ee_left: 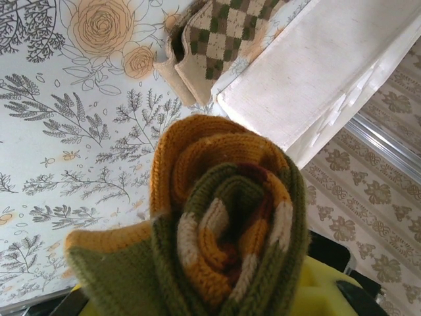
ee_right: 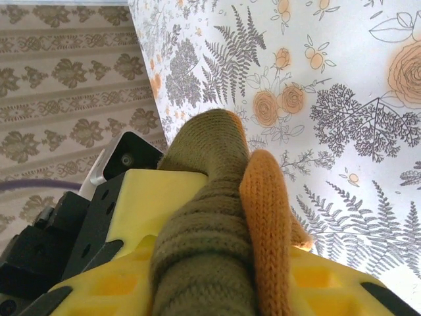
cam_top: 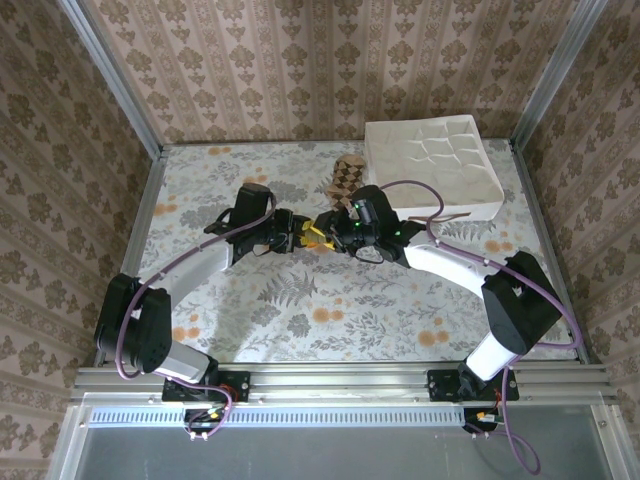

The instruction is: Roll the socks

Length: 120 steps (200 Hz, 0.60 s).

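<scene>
Left gripper point(cam_top: 298, 237) and right gripper point(cam_top: 334, 231) both pinch the olive-green striped knit sock point(ee_left: 223, 217), coiled and nearly rolled; the brown-and-cream argyle sock point(ee_left: 227, 33) is not yet rolled.

We see the striped sock point(ee_left: 223, 224) as olive-green knit with bands of orange, cream and dark red, and its outer fold is mustard-orange. The argyle sock point(ee_left: 220, 33) carries dark brown-green and cream diamonds, with a plain tan cuff. The tablecloth point(cam_top: 300, 300) is white, printed with grey ferns and branches and pale orange roses. The tray point(cam_top: 432, 165) is off-white with a raised geometric relief. The walls point(cam_top: 300, 60) wear beige striped wallpaper with brown damask motifs. The right gripper point(ee_right: 210, 283) has yellow fingers point(ee_right: 151, 197) on a black body. The arms point(cam_top: 450, 262) are white and black, their cables point(cam_top: 412, 184) purple.
</scene>
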### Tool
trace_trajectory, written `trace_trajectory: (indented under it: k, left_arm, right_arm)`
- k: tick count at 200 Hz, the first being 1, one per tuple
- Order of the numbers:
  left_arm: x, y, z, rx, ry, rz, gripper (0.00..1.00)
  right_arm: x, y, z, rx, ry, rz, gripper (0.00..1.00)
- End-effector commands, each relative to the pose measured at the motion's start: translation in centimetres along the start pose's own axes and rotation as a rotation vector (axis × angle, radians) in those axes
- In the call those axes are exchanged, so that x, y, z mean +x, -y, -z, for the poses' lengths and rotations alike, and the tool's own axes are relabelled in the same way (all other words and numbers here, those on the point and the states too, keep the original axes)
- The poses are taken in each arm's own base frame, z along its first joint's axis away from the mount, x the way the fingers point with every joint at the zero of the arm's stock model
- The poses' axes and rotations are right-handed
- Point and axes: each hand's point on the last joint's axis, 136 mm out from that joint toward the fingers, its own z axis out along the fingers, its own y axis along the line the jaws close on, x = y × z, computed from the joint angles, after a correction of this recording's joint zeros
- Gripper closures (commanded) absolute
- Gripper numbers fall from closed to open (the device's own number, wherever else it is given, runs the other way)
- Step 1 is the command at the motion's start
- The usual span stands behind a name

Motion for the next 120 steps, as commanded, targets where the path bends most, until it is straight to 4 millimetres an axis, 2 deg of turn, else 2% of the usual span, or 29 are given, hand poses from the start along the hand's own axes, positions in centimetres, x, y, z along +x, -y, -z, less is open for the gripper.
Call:
trace_trajectory:
  k: [1, 8, 22, 33, 53, 78, 120]
  left_arm:
    - [4.5, 1.3, 1.0, 0.042, -0.141, -0.062, 1.00]
    - [4.6, 1.3, 1.1, 0.046, -0.141, -0.069, 0.97]
    - [4.2, 1.3, 1.1, 0.048, -0.118, -0.076, 0.75]
    - [3.9, 1.3, 1.2, 0.053, -0.100, -0.086, 0.62]
    - [3.6, 1.4, 1.1, 0.059, -0.080, -0.110, 0.47]
    - [3.3, 1.7, 0.7, 0.072, -0.053, -0.136, 0.40]
    - [3.9, 1.9, -1.0, 0.083, -0.067, -0.145, 0.38]
  right_arm:
    - [-0.9, 0.0, 0.7, 0.029, 0.053, 0.010, 0.78]
    - [-1.0, -0.1, 1.0, 0.033, 0.061, 0.010, 0.84]
    - [-1.2, -0.2, 1.5, 0.036, 0.077, 0.006, 0.93]
    - [-1.1, -0.3, 1.8, 0.038, 0.085, -0.004, 1.00]
    - [-1.0, -0.7, 2.6, 0.034, 0.100, -0.023, 1.00]
    - [-0.8, -1.1, 3.3, 0.036, 0.104, -0.066, 1.00]
    - [-0.8, -2.1, 4.2, 0.013, 0.121, -0.095, 1.00]
